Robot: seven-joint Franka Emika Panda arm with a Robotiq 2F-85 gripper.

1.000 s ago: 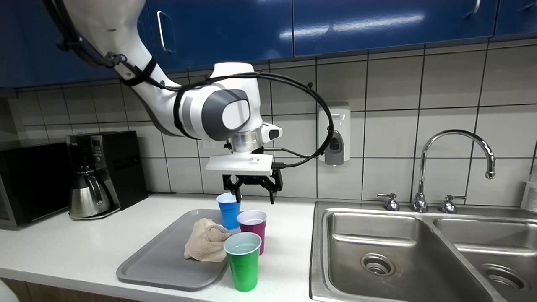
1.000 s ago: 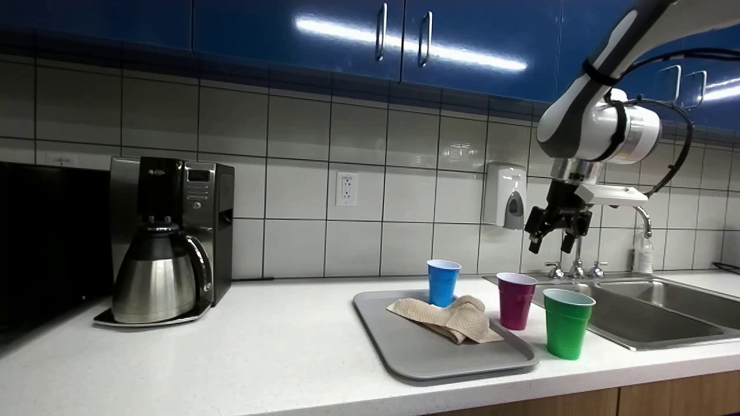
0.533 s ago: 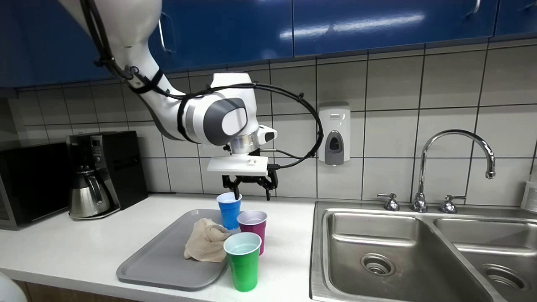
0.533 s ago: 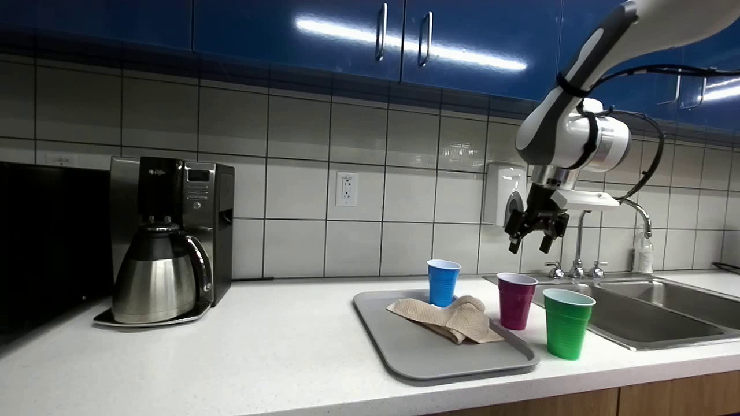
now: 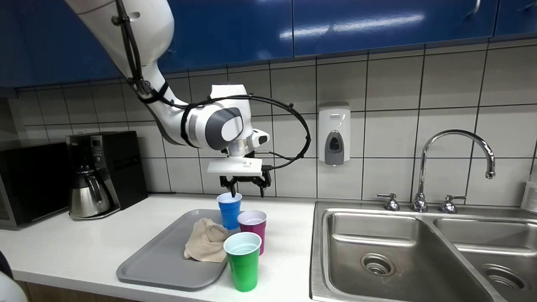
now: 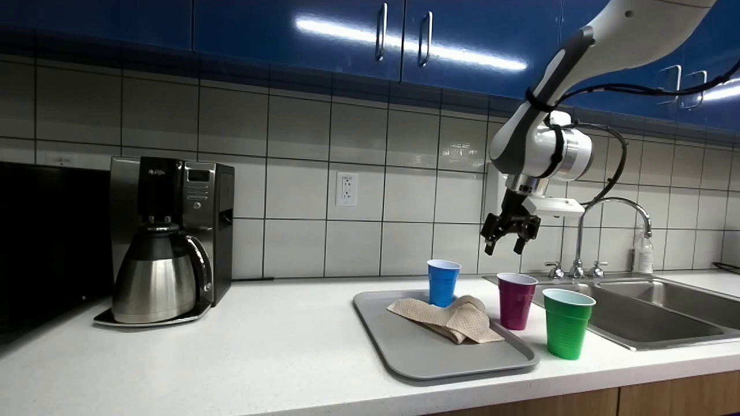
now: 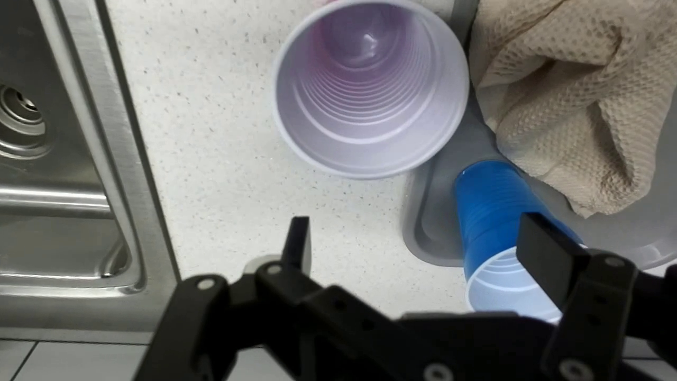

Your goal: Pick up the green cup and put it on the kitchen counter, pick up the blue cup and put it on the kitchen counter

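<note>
Before me, blue cupboards (image 5: 377, 21) hang above the white desk (image 6: 277, 352) and its steel sink (image 5: 423, 251); the pincer (image 5: 248, 195) gapes wide.

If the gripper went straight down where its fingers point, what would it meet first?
Most likely the blue cup, below one finger in the wrist view; depth is unclear, so a near miss is possible.
</note>
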